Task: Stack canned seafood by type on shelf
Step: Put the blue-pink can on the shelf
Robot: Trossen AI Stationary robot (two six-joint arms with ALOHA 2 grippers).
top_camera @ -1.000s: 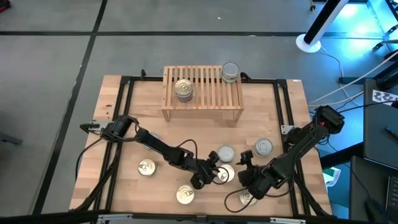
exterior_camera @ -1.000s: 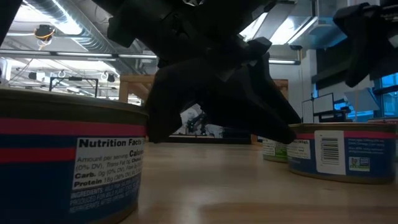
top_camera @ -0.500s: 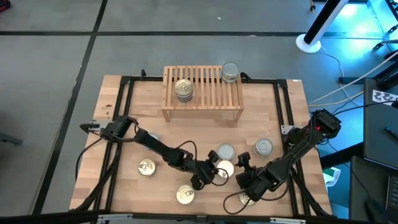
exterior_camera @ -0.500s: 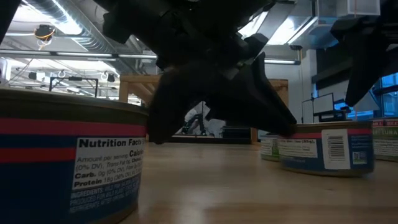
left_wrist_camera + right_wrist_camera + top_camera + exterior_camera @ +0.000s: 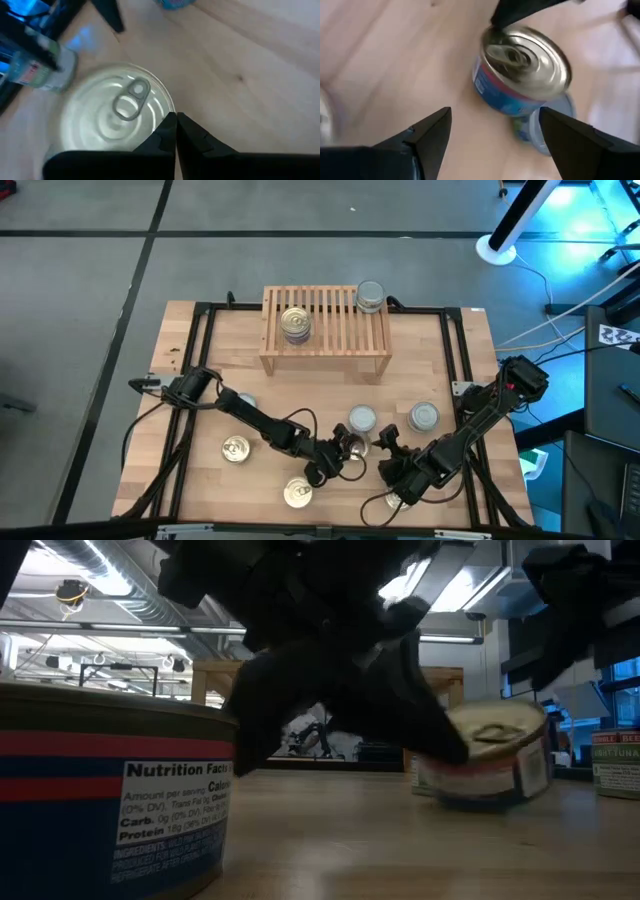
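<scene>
A gold-lid tin [image 5: 351, 445] with a red and blue label sits tilted between my two grippers, its lid [image 5: 492, 732] turned toward the near edge. My left gripper [image 5: 176, 131] is shut, with its tips at this tin's rim. My right gripper [image 5: 495, 137] is open just right of the tin and touches nothing. The light-wood shelf [image 5: 325, 348] stands at the far side. It carries a gold-lid tin [image 5: 294, 322] and a silver-lid tin [image 5: 370, 296] on its slats. My left gripper pushes the tilted gold-lid tin with its shut fingertips [image 5: 167, 131], set against the lid's rim [image 5: 165, 112]. The fingers come slanting down from the table's left. The tin is tipped, with its bottom edge [image 5: 480, 798] on the table.
More tins stand on the table: two silver-lid ones [image 5: 362, 421] [image 5: 424, 416] just beyond the grippers, gold-lid ones [image 5: 235, 448] [image 5: 297, 493] toward the near left, and one [image 5: 400, 498] under my right arm. A black frame [image 5: 205, 320] borders the tabletop.
My left gripper has barely moved while closing, pushing the gold-lid tin. The tin first slid along the table, then tipped up from standing flat, so its lid now faces the near edge. My right gripper has shifted slightly toward the left.
</scene>
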